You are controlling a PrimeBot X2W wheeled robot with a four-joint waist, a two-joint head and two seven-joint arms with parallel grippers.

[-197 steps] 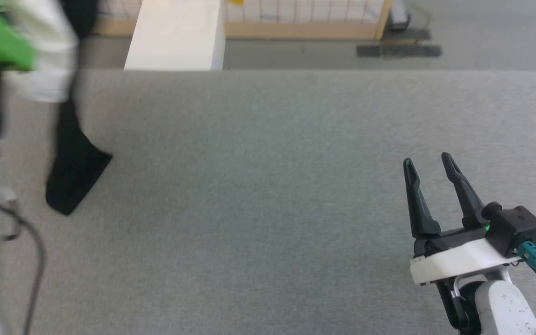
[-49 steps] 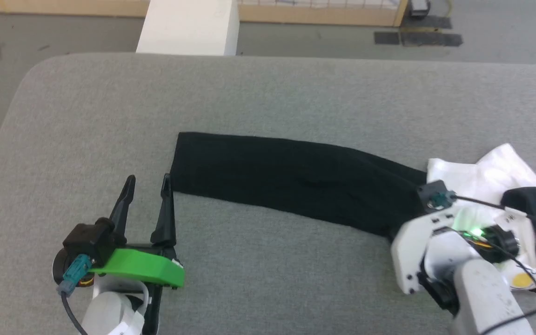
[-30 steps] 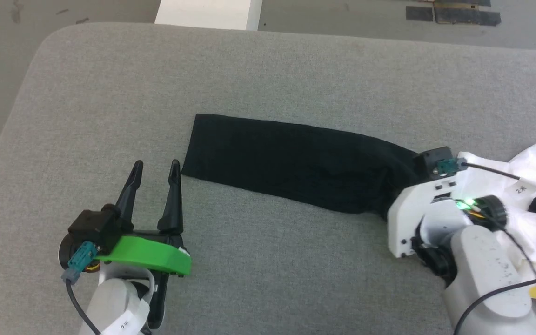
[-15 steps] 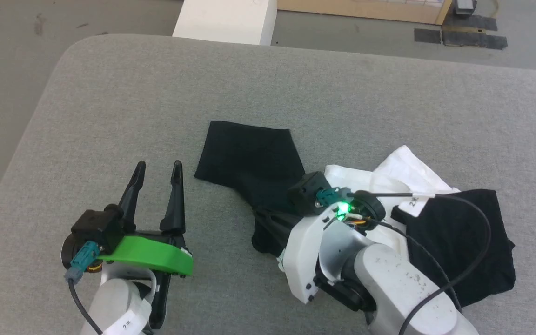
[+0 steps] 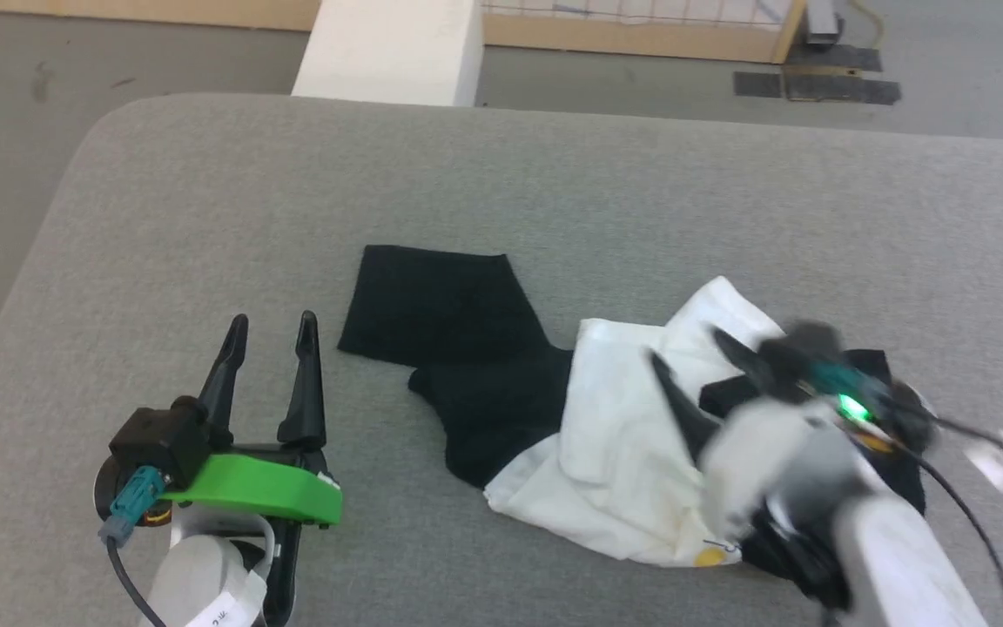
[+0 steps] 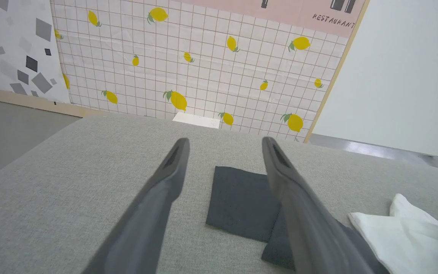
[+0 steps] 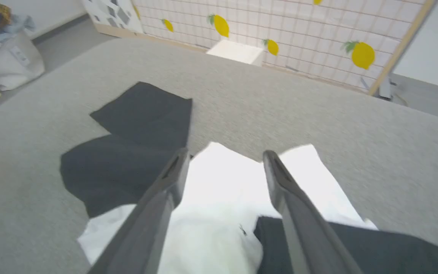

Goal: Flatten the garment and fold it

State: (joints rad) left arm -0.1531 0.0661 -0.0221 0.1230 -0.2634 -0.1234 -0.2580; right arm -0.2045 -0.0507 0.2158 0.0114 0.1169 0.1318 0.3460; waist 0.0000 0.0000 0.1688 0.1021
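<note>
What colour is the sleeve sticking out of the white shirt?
Black. The sleeve shows best in the head view.

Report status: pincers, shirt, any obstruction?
Left pincer open, empty, beside the black sleeve, not touching. Right pincer open, empty, above the shirt. Shirt crumpled, sleeve bent over itself, not flat. No obstruction seen.

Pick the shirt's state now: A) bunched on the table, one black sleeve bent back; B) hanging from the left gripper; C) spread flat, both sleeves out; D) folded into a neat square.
A: the shirt lies bunched on the table, black sleeve kinked; the left gripper is empty.
</note>
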